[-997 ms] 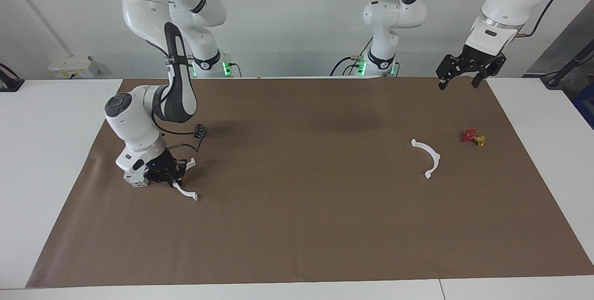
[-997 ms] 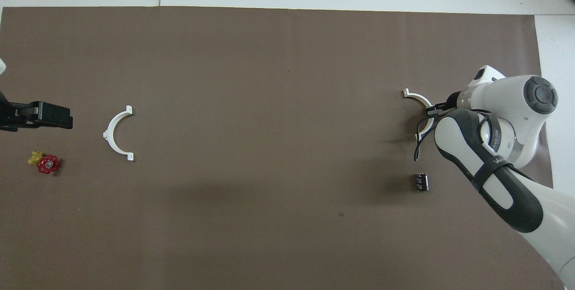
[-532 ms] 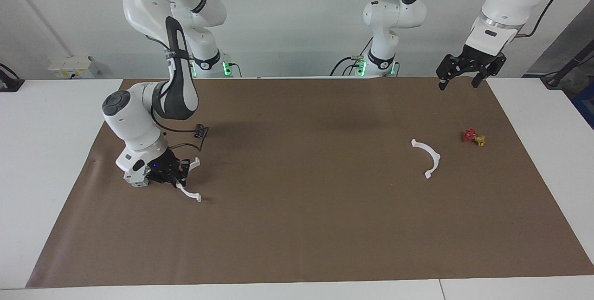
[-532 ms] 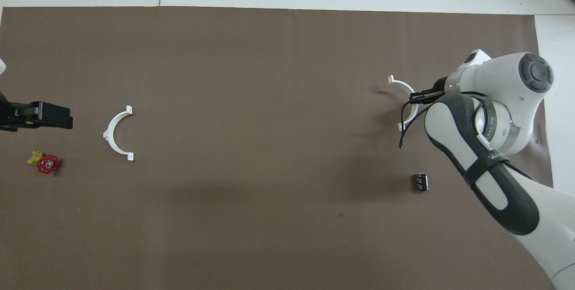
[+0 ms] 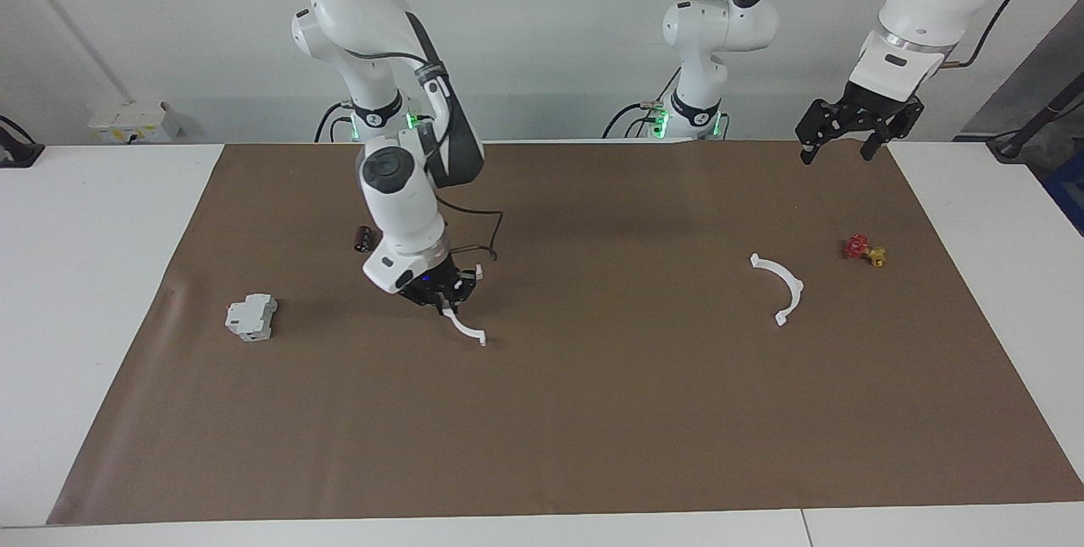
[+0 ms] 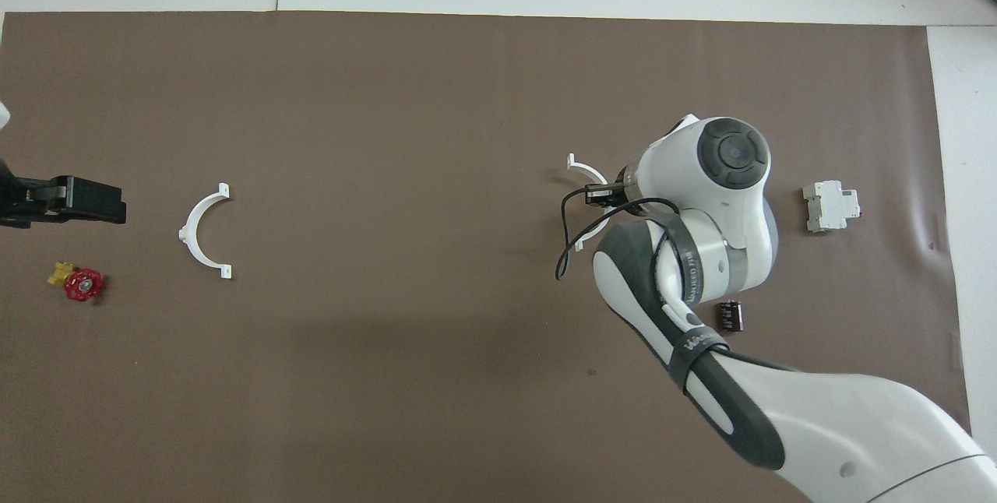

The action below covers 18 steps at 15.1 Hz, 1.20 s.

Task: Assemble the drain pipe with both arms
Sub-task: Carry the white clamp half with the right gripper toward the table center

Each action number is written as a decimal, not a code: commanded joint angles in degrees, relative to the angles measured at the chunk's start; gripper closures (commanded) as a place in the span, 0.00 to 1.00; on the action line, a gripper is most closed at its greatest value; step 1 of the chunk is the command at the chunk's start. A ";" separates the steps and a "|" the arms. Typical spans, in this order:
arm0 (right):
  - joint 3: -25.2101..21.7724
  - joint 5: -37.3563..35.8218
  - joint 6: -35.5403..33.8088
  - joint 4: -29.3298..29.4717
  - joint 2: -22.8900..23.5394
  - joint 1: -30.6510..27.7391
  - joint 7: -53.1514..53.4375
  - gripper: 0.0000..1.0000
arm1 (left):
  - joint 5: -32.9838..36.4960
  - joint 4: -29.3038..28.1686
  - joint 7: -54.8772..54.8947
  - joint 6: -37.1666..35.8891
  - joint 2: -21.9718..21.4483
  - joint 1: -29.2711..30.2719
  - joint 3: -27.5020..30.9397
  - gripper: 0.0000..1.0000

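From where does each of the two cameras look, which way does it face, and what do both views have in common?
Facing view: a high camera across the table, facing the robots; both arms show with their bases, the right pincer holding one white half-ring, the left pincer waiting raised.
Overhead view: high above the robots' end, looking steeply down; the right arm enters from the bottom, only the left pincer's tips show.
Both views share the held half-ring, the lying half-ring, the red-and-yellow valve and the grey block.

The right arm's wrist covers part of the held half-ring [image 6: 586, 176] in the overhead view, hiding the right gripper [image 5: 440, 297]. The left gripper [image 6: 74, 201] is cut off by that view's edge.
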 commanded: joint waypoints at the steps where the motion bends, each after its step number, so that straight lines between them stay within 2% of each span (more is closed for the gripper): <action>1: -0.22 -1.65 2.67 2.69 3.11 4.26 8.35 1.00 | -0.61 -0.02 -0.39 -0.71 -0.61 -0.21 0.05 0.00; 6: -0.31 -3.75 5.23 3.05 4.87 9.28 14.35 1.00 | -0.61 -0.02 -0.30 -1.42 -0.61 -0.30 -0.04 0.00; 10: -0.22 -6.66 6.02 3.05 5.66 10.61 19.10 1.00 | -0.61 -0.02 -0.30 -1.42 -0.61 -0.30 -0.04 0.00; 16: -0.22 -7.36 6.02 2.79 5.75 10.70 19.28 1.00 | -0.61 -0.37 -0.13 -0.80 -0.69 0.31 0.40 0.00; 18: -0.22 -7.54 5.94 2.79 5.75 10.70 19.28 1.00 | -0.08 -3.69 -0.12 2.16 -2.09 0.31 0.49 0.00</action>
